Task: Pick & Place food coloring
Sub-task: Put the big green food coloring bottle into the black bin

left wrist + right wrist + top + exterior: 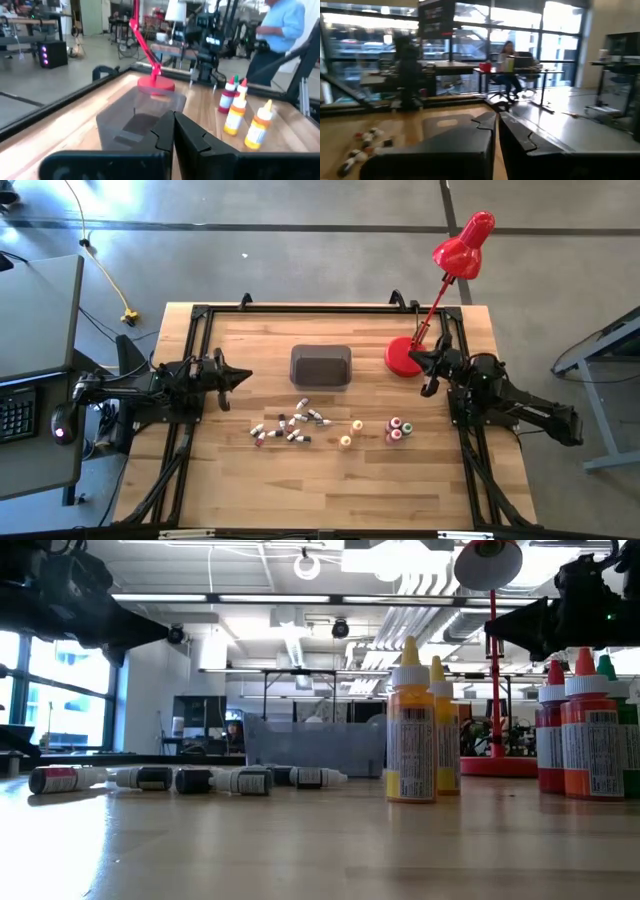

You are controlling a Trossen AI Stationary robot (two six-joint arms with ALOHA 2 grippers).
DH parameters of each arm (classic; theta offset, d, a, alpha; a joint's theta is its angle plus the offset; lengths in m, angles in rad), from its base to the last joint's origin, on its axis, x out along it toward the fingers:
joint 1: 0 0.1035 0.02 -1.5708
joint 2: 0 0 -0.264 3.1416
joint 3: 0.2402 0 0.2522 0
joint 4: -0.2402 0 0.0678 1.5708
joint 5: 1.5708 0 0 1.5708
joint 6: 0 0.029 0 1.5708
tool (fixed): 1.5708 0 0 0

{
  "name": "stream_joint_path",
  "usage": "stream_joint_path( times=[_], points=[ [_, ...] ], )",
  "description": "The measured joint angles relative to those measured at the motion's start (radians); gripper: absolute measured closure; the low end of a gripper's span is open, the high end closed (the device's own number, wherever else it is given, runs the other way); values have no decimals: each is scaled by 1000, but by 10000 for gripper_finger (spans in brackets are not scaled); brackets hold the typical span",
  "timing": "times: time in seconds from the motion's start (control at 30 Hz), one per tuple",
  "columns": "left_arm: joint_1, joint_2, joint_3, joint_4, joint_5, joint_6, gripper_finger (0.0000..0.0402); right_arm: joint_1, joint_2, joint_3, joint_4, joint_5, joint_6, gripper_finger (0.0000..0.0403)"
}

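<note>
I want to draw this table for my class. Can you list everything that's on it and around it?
slim vials: about a dozen, dark or red with white caps, lying scattered mid-table
yellow-topped bottles: two, upright, right of the vials
red and green-topped bottles: a small cluster, upright, farther right
bin: one, dark grey, behind the vials
desk lamp: one, red, back right of the table
table: one, light wood
people: two, one in a blue shirt, one seated at a desk, beyond the table
left gripper: shut, left of the bin
right gripper: shut, by the lamp base
</note>
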Motion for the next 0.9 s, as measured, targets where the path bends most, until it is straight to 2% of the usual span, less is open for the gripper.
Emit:
stream_joint_path(
  times=[0.27, 0.4, 0.53, 0.67, 0.8, 0.9],
  points=[
    [0, 41, 0, 241, 17, 24, 317, 0, 55, 44, 127, -121, -1, 301],
    [0, 89, 9, 259, 17, 27, 294, 1, 116, 89, 157, -234, 21, 276],
    [0, 169, 62, 255, 1, 12, 291, 1, 203, 159, 141, -303, 39, 270],
    [0, 266, 157, 241, 14, 17, 291, 24, 296, 276, -6, -351, 12, 269],
    [0, 362, 265, 171, 21, 77, 291, 75, 371, 415, -280, -334, -115, 269],
    [0, 422, 325, 123, 5, 116, 291, 116, 403, 491, -457, -330, -144, 269]
  ],
)
